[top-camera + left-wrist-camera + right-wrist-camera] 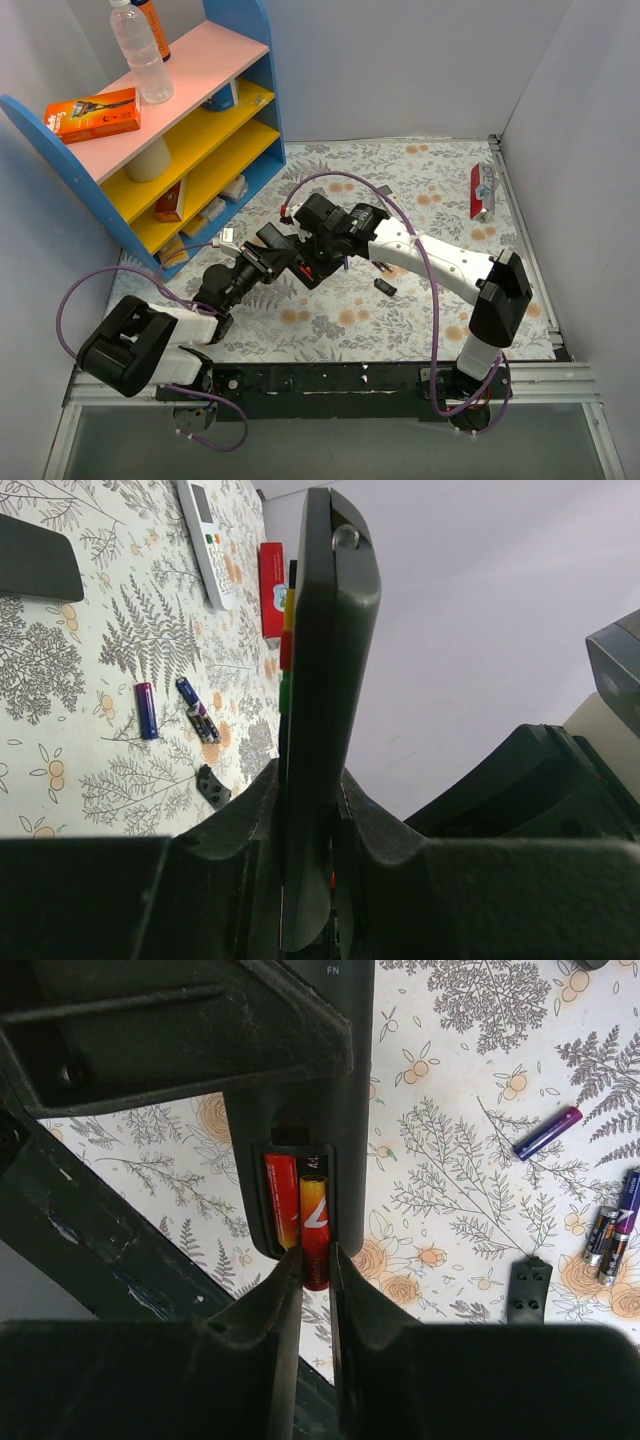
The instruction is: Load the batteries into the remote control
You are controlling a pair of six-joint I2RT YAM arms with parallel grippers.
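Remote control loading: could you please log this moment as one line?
left gripper: clamps remote control | right gripper: straddles second battery, partly inserted | seated: first battery

The black remote control (300,1080) runs down from the top centre, its battery bay open mid-frame, with a red battery (281,1210) in the left slot, a red-and-yellow battery (314,1222) flanked closely by the right gripper (315,1252), and loose batteries (548,1132) on the floral cloth (450,1190) at right.
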